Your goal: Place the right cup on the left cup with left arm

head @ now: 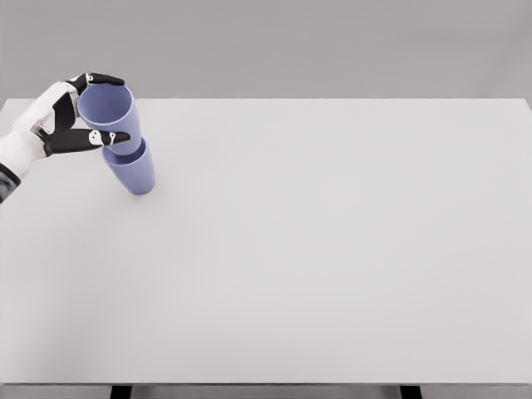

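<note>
Two blue-violet cups are at the far left of the white table [316, 249]. The lower cup [135, 174] rests on the table. The upper cup [110, 116] is held just above its mouth, leaning slightly to the left. My left hand [104, 108] comes in from the left edge and is shut on the upper cup. Its dark-tipped fingers [106, 80] hook over the far rim, and the thumb [100, 138] presses the near side. The right arm does not show.
The table's back edge runs just behind the cups, with a grey wall beyond it. The table's left edge lies close to my forearm [17, 154].
</note>
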Robot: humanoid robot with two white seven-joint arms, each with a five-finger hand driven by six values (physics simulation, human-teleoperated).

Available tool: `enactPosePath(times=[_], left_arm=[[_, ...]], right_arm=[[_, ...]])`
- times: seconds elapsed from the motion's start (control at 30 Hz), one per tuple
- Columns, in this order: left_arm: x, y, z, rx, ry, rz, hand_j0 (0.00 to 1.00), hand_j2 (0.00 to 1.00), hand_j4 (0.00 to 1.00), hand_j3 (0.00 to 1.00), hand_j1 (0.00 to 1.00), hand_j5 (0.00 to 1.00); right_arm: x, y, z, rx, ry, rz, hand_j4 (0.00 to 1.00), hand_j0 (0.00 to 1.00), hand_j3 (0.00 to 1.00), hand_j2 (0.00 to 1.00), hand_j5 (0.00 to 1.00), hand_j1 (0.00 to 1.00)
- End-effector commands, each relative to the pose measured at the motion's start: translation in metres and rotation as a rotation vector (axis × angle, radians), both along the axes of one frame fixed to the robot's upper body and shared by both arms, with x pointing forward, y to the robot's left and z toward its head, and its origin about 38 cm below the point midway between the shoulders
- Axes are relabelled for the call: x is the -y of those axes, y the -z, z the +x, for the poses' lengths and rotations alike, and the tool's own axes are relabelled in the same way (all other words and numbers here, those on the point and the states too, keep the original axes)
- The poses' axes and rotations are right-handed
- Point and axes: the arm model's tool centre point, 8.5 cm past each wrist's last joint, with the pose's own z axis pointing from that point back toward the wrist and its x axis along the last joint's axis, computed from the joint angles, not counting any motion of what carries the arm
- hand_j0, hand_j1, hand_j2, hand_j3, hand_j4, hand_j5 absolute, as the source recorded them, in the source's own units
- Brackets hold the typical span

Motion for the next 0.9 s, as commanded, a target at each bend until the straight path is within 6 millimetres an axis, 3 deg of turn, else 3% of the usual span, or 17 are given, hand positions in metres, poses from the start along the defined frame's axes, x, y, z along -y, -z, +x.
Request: enactPosePath(times=[0.0,0.87], left_arm=[[0.000,0.000,0.000,0.000,0.000,-0.004,0.65,0.65,0.65,0.65,0.65,0.65],[-0.007,0.019,0.002,-0.051,-0.021,-0.004,0.65,0.65,0.65,0.65,0.65,0.65]], right_arm=[[0.000,0.000,0.000,0.000,0.000,0.000,1.00,1.00,1.00,1.00,1.00,1.00],[0.000,0.000,0.000,0.000,0.000,0.000,1.00,1.00,1.00,1.00,1.00,1.00]])
